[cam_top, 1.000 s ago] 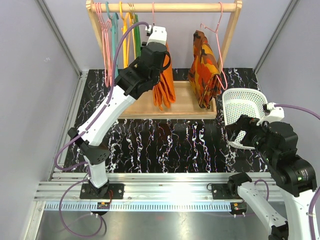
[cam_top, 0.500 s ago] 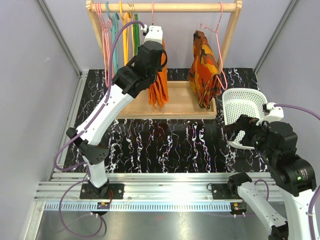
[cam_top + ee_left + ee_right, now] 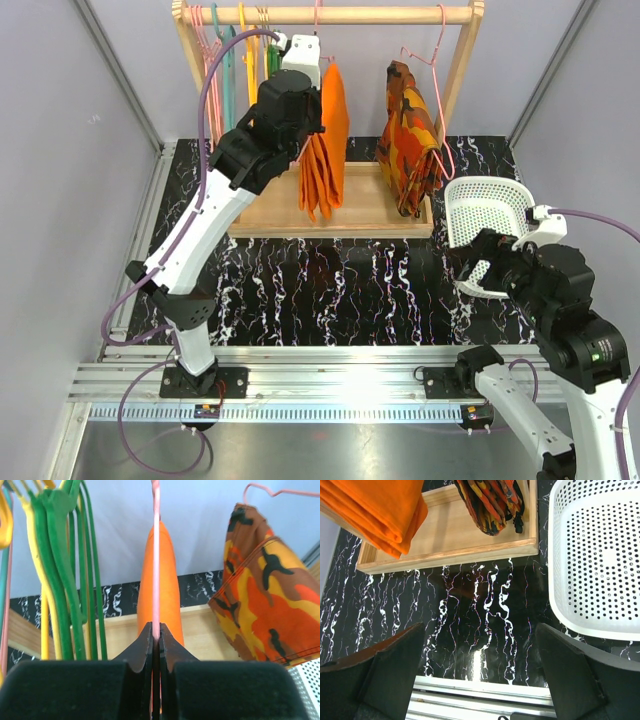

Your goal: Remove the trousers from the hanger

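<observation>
The plain orange trousers (image 3: 325, 150) hang folded over the thin pale-pink hanger (image 3: 317, 18), whose hook is at the wooden rail. In the left wrist view the hanger's wire (image 3: 156, 555) runs straight up from my jaws, with the trousers (image 3: 168, 585) behind it. My left gripper (image 3: 156, 630) is shut on that wire; in the top view the left gripper (image 3: 312, 78) is high beside the top of the trousers. My right gripper (image 3: 480, 665) is open and empty over the black table, also seen in the top view (image 3: 480, 270). The trousers' lower end (image 3: 375, 510) shows in the right wrist view.
A wooden rack rail (image 3: 380, 15) stands over a wooden tray base (image 3: 370, 205). Green and yellow hangers (image 3: 245, 60) hang at the left. A camouflage garment (image 3: 410, 140) hangs at the right on another pink hanger. A white perforated basket (image 3: 490, 215) sits by the right arm.
My left gripper has risen toward the rail with the hanger in it. The trousers have turned, showing a wider face. The right arm has not moved.
</observation>
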{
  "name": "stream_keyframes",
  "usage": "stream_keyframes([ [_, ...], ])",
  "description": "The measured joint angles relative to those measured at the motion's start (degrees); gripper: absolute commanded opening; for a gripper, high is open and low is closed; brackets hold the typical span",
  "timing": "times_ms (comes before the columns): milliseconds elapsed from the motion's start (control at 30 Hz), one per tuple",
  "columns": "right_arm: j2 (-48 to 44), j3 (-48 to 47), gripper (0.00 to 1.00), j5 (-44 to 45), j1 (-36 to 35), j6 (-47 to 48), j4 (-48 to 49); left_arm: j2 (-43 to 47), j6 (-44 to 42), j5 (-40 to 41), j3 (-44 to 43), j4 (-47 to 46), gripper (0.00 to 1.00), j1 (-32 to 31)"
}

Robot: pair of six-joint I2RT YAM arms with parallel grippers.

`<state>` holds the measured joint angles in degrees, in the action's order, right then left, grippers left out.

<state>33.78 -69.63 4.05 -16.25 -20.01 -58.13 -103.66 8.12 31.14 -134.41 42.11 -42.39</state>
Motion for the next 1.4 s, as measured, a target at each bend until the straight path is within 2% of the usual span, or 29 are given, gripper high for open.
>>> stream_keyframes([
  [367,-1.75,2.62,0.99,-1.14,0.02,1.86,3.56,0.59,0.57,-5.14,0.81,-1.86,0.0,-0.04],
  [567,-1.97,3.72,1.0,-9.42,0.02,4.52,11.06,5.62,2.14,-6.27,8.33,-4.26,0.0,-0.92],
  [800,4.96,2.99,1.0,-16.22,0.02,6.84,18.29,9.31,3.19,-6.34,13.77,-8.59,0.0,-1.27],
  [967,11.02,0.7,0.99,-17.27,0.0,7.39,21.16,9.16,3.23,-6.14,13.66,-9.33,0.0,-1.11],
  [1100,14.45,-1.2,0.99,-17.29,0.02,7.39,22.62,6.82,2.67,-5.62,9.86,-8.55,0.0,-1.14],
  [1400,17.49,-4.11,1.0,-22.67,0.0,7.91,23.8,4.68,1.2,-5.7,4.76,-13.64,0.0,-1.79],
])
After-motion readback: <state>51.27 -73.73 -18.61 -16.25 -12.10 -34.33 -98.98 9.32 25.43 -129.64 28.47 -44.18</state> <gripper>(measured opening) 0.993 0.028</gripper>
